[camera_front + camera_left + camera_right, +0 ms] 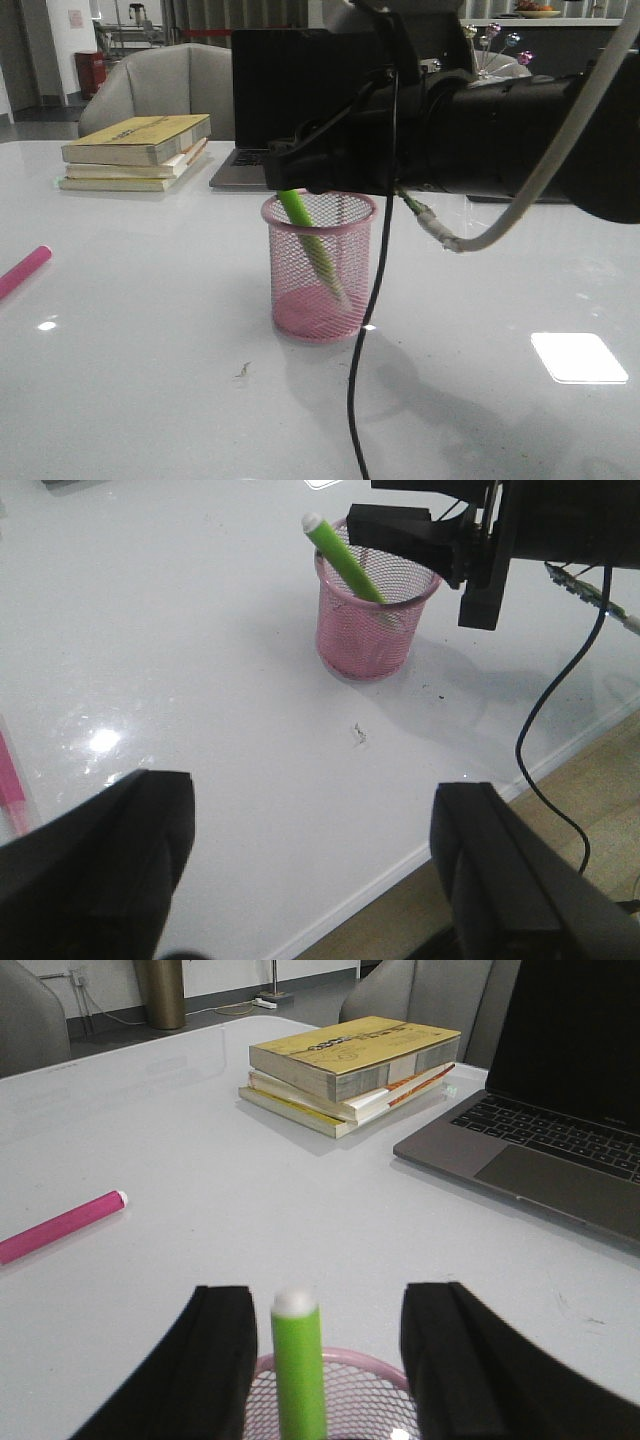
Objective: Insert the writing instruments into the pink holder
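Front view: no legible writing; right claw (300,1360) open around green marker (312,240)

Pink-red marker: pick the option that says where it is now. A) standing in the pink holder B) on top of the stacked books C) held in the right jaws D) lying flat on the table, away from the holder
D: the pink-red marker lies flat on the white table, well apart from the pink holder, which contains only the lime green marker.
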Controlling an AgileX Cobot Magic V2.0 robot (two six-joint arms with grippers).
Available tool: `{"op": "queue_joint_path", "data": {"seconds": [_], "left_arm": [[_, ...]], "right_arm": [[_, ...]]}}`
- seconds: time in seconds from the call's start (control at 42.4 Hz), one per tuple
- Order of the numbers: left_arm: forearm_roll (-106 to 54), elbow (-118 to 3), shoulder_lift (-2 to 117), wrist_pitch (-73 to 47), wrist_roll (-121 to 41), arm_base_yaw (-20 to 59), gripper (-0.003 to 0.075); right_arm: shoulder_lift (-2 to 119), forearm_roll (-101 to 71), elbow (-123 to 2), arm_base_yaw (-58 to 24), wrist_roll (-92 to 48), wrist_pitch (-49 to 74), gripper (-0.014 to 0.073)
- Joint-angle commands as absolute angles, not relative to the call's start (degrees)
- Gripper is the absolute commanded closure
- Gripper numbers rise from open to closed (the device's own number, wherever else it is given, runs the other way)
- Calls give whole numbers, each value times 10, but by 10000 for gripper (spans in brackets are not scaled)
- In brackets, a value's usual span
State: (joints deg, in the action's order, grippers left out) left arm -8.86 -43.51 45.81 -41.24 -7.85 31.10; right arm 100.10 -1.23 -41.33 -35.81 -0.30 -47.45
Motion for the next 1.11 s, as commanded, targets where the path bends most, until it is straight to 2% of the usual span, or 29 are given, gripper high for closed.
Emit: {"op": "queue_joint_path", "data": {"seconds": [0.0, 0.094, 0.377, 0.707, 0.848, 1.084], "left_arm": [[-95, -450, 457, -375, -78, 316, 171], [-95, -450, 457, -375, -78, 316, 171], [-95, -450, 457, -375, -78, 316, 171], [-95, -450, 457, -375, -78, 316, 171], [-95, -450, 457, -375, -78, 316, 171], [-95, -450, 457, -382, -78, 316, 171]], "right_arm": [[943, -7, -429, -359, -8, -499, 116], [881, -7, -429, -359, -8, -405, 116], [635, -7, -431, -358, -8, 6, 116], [415, 12, -430, -358, -8, 329, 127], [352, 12, -418, -358, 0, 412, 179], [297, 12, -373, -358, 5, 428, 183]]}}
